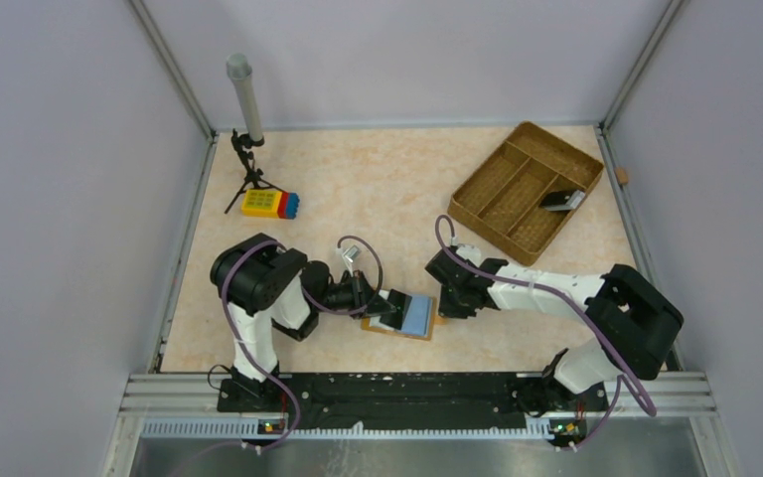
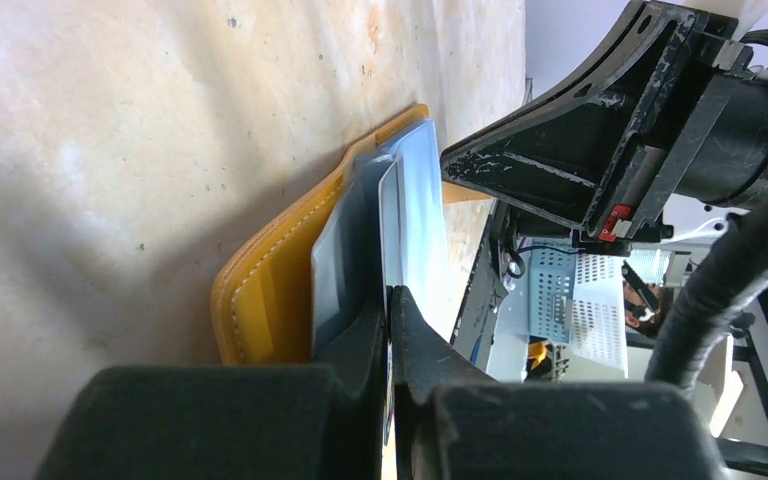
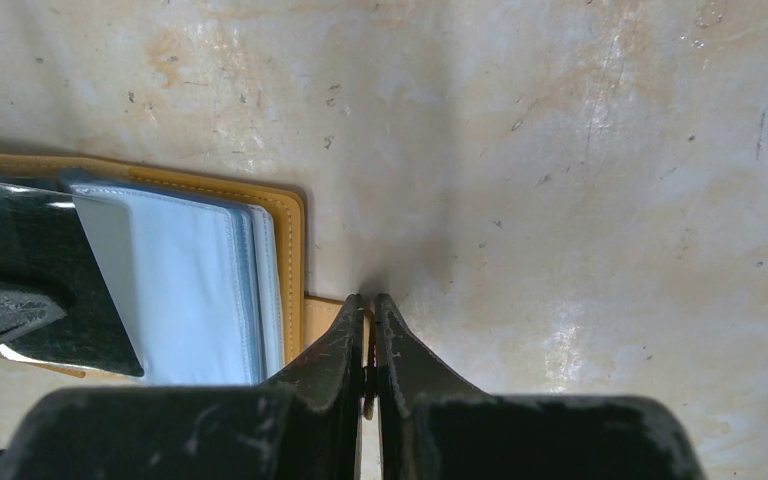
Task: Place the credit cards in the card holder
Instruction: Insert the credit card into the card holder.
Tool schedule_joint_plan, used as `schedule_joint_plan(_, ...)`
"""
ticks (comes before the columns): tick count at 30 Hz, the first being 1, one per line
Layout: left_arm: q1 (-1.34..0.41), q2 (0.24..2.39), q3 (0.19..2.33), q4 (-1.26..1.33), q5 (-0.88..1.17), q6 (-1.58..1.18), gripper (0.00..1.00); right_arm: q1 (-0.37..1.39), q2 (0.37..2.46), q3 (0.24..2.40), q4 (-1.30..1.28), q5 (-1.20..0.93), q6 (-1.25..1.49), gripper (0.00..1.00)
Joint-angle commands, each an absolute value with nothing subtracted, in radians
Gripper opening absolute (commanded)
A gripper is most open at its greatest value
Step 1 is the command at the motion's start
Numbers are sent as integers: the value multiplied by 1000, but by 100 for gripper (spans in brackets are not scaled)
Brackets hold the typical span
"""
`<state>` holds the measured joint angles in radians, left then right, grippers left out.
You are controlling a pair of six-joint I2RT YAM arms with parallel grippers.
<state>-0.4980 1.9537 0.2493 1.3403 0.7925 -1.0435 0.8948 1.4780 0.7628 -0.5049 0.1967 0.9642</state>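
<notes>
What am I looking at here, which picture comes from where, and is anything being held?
This is a two-armed robot bolted at the near edge of a table. The wide picture looks down from above; the other two come from a camera on each wrist. On the table lie an orange-tan card holder, a woven tray and a toy block. The left gripper is shut on a black card at the open holder. The right gripper pinches a tab at the holder's edge, seemingly steadying it.
</notes>
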Motion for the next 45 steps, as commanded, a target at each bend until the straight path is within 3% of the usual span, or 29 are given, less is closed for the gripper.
schedule_joint_plan(1, -504, 1913, 261, 1262, 737, -960, 0, 909, 1500, 716, -549, 228, 965, 0)
schedule_joint_plan(19, -519, 1831, 273, 1087, 680, -865, 0, 911, 1497, 718, -555, 230, 964, 0)
schedule_joint_plan(45, -519, 1804, 272, 1029, 656, -829, 0, 918, 1497, 718, -560, 236, 968, 0)
